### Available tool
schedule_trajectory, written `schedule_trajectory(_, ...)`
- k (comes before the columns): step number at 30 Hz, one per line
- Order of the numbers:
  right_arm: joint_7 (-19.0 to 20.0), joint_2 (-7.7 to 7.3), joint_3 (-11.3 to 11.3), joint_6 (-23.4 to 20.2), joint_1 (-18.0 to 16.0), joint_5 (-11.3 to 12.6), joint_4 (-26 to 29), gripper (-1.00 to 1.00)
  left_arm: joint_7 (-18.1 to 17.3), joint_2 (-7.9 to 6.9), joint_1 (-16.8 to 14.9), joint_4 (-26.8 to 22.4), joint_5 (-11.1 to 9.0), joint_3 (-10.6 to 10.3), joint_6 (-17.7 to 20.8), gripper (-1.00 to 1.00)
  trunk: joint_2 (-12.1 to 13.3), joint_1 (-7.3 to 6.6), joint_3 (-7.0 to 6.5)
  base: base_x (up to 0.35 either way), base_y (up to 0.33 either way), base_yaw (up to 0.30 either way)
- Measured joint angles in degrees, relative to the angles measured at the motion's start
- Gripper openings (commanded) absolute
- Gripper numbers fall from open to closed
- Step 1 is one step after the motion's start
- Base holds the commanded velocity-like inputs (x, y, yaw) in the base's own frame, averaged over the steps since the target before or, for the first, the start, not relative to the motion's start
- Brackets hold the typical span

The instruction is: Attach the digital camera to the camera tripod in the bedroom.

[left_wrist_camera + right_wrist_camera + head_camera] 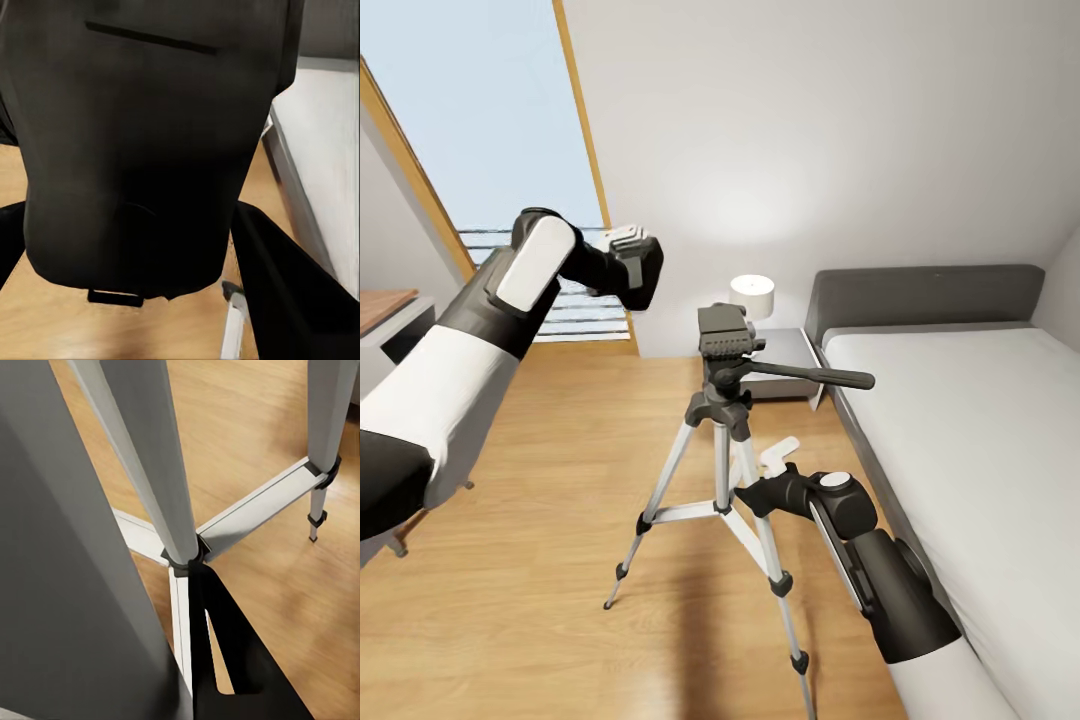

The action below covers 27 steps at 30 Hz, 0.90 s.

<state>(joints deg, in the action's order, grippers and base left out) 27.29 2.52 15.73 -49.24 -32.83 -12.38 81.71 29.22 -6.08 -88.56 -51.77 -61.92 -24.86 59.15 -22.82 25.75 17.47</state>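
The digital camera, a dark body, is held up in the air with my left gripper shut on it, left of and above the camera tripod's head. In the left wrist view the camera sits between two black fingers. The camera tripod stands on the wood floor, its black head bare and its pan handle pointing toward the bed. My right gripper is low at a silver leg and looks shut on it. One black finger shows beside the leg.
A low grey bed with a white mattress fills the right side. A grey nightstand with a white lamp stands behind the tripod. A tall window is at the left, with a desk edge. Wood floor lies open in front.
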Motion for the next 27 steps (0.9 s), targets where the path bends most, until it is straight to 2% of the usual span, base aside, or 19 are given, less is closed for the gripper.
schedule_trajectory(10, 0.0, 0.0, 0.1, 0.1, 0.0, 0.1, -0.1, -1.0, 0.1, 1.03, -0.2, -10.3, 0.1, 0.4, 0.0, -1.0, 0.0, 0.0, 0.0, 0.0, 0.0, 0.0)
schedule_trajectory(15, 0.0, 0.0, 0.1, 0.2, 0.0, 0.1, -0.1, -1.0, -0.3, 1.1, -0.2, -11.5, -0.1, 0.2, 0.0, -1.0, 0.0, 0.0, 0.0, 0.0, 0.0, 0.0)
schedule_trajectory(18, 0.0, 0.0, 0.1, 0.1, 0.0, 0.0, -0.1, -1.0, -2.7, 0.95, -0.2, -11.9, -0.5, 0.2, 0.1, -1.0, 0.0, 0.0, 0.0, 0.0, 0.0, 0.0)
schedule_trajectory(21, 0.0, 0.0, 0.1, 0.1, 0.0, 0.0, -0.1, -1.0, -7.9, 0.45, -0.2, -12.0, -0.5, 0.2, 0.0, -1.0, 0.0, 0.0, 0.0, 0.0, 0.0, 0.0)
schedule_trajectory(22, 0.0, 0.0, 0.1, 0.1, 0.0, 0.0, -0.1, -1.0, -12.9, -0.34, -0.2, -11.9, -0.6, 0.1, 0.0, -1.0, 0.0, 0.0, 0.0, 0.0, 0.0, 0.0)
schedule_trajectory(26, 0.0, -0.04, 0.1, 0.1, 0.0, 0.0, 0.0, -1.0, -25.0, -2.87, -0.2, -11.2, 0.2, 0.1, -0.6, -1.0, 0.0, 0.0, 0.0, 0.0, 0.0, 0.0)
schedule_trajectory(27, 0.0, -0.02, 0.1, 0.1, 0.0, 0.0, 0.0, -1.0, -30.3, -4.13, -0.2, -10.7, -0.5, 0.1, -1.8, -1.0, 0.0, 0.0, 0.0, 0.0, 0.0, 0.0)
